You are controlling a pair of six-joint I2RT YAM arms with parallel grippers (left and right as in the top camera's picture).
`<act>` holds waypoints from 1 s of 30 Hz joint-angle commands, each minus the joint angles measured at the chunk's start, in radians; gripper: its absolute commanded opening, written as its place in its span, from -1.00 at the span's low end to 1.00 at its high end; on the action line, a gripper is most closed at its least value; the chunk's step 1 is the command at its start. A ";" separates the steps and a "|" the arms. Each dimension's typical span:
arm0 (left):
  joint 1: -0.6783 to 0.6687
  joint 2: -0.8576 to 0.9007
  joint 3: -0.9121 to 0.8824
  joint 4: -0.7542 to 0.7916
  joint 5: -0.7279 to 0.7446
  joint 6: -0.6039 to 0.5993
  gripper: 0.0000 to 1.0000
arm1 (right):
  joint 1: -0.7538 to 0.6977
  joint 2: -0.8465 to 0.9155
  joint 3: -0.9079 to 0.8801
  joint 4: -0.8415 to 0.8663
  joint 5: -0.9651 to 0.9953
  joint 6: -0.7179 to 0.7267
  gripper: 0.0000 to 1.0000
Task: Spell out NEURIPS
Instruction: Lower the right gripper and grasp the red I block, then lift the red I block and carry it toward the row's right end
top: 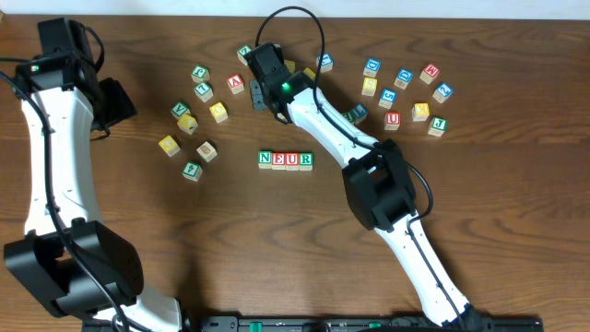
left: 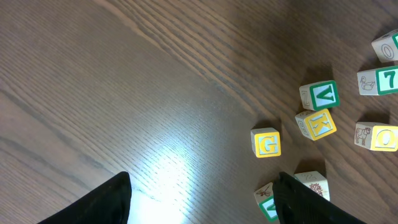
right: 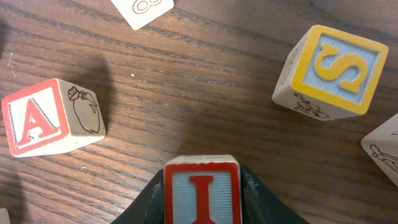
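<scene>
Right gripper (right: 202, 182) pinches the red-framed I cube (right: 202, 196), with fingers (right: 258, 199) pressed on both its sides. We can't tell if the cube rests on the table (right: 186, 81). In the wrist view we see the red A cube (right: 37, 121) off to the left and the yellow S cube (right: 339, 68) upper right, both apart from it. Overhead, we see the N E U R row (top: 285, 160) mid-table, well below the gripper. Left gripper (left: 202, 202) hangs spread, holding nothing, with the yellow G cube (left: 267, 143) near.
</scene>
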 commanded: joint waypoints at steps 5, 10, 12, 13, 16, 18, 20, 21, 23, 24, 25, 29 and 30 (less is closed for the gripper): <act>0.002 0.004 0.011 -0.006 -0.013 0.002 0.44 | 0.004 0.002 0.014 0.000 0.015 0.012 -0.45; 0.002 0.004 0.011 -0.006 -0.013 0.002 0.44 | -0.002 -0.027 0.014 -0.009 0.014 0.012 -0.46; 0.002 0.004 0.011 -0.006 -0.013 0.002 0.43 | -0.005 -0.045 0.014 -0.014 0.011 0.012 -0.46; 0.002 0.004 0.011 -0.006 -0.013 0.002 0.43 | -0.007 -0.057 0.014 -0.018 0.011 0.012 -0.46; 0.002 0.004 0.011 -0.006 -0.013 0.002 0.43 | -0.014 -0.087 0.014 -0.038 0.011 0.012 -0.46; 0.002 0.004 0.011 -0.006 -0.013 0.002 0.43 | -0.020 -0.109 0.014 -0.054 0.009 0.012 -0.48; 0.002 0.004 0.011 -0.006 -0.013 0.002 0.43 | -0.026 -0.127 0.014 -0.068 0.000 0.011 -0.50; 0.002 0.004 0.011 -0.006 -0.013 0.002 0.44 | -0.029 -0.132 0.014 -0.071 -0.006 0.008 -0.51; 0.002 0.004 0.011 -0.006 -0.013 0.002 0.43 | -0.032 -0.143 0.014 -0.079 -0.008 0.008 -0.52; 0.002 0.004 0.011 -0.006 -0.013 0.002 0.43 | -0.033 -0.147 0.014 -0.085 -0.008 0.008 -0.53; 0.002 0.004 0.011 -0.006 -0.013 0.002 0.43 | -0.033 -0.150 0.014 -0.093 -0.008 0.008 -0.53; 0.002 0.003 0.011 -0.006 -0.013 0.002 0.43 | -0.037 -0.184 0.014 -0.156 -0.008 0.007 -0.59; 0.002 0.004 0.011 -0.006 -0.013 0.002 0.43 | -0.038 -0.198 0.014 -0.171 -0.010 0.000 -0.59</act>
